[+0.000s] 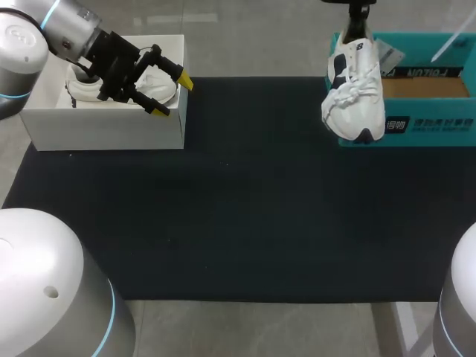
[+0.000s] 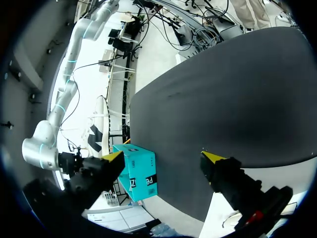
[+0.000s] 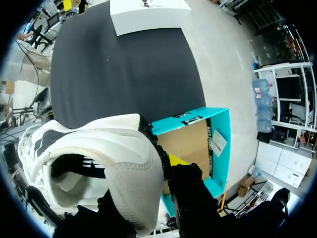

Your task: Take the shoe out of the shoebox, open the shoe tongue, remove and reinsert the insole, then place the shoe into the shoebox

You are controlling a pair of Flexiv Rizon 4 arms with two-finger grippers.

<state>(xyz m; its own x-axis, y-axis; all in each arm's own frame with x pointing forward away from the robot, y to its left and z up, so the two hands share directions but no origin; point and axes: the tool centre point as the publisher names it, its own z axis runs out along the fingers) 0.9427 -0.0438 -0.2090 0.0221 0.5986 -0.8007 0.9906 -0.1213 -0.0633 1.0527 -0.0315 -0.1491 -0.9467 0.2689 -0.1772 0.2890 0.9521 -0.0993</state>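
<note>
A white shoe with navy trim (image 1: pixel 355 93) hangs toe-down over the front wall of the teal shoebox (image 1: pixel 431 126). My right gripper (image 1: pixel 358 18) is shut on its heel from above. In the right wrist view the shoe (image 3: pixel 99 163) fills the space by my right gripper (image 3: pixel 159 166). One yellow fingertip (image 3: pixel 178 160) shows outside the heel collar, and the other is hidden inside the shoe. The teal shoebox (image 3: pixel 193 144) lies open below. My left gripper (image 1: pixel 171 95) stands open over the white box (image 1: pixel 104 130) at the far left. In its own view the left gripper (image 2: pixel 163 157) holds nothing.
A second white shoe (image 1: pixel 160 85) lies in the white box under my left gripper. A black mat (image 1: pixel 238 208) covers the table between the two boxes. The white box (image 3: pixel 148 15) lies across the mat from my right gripper, and the teal shoebox (image 2: pixel 136 171) across from my left gripper.
</note>
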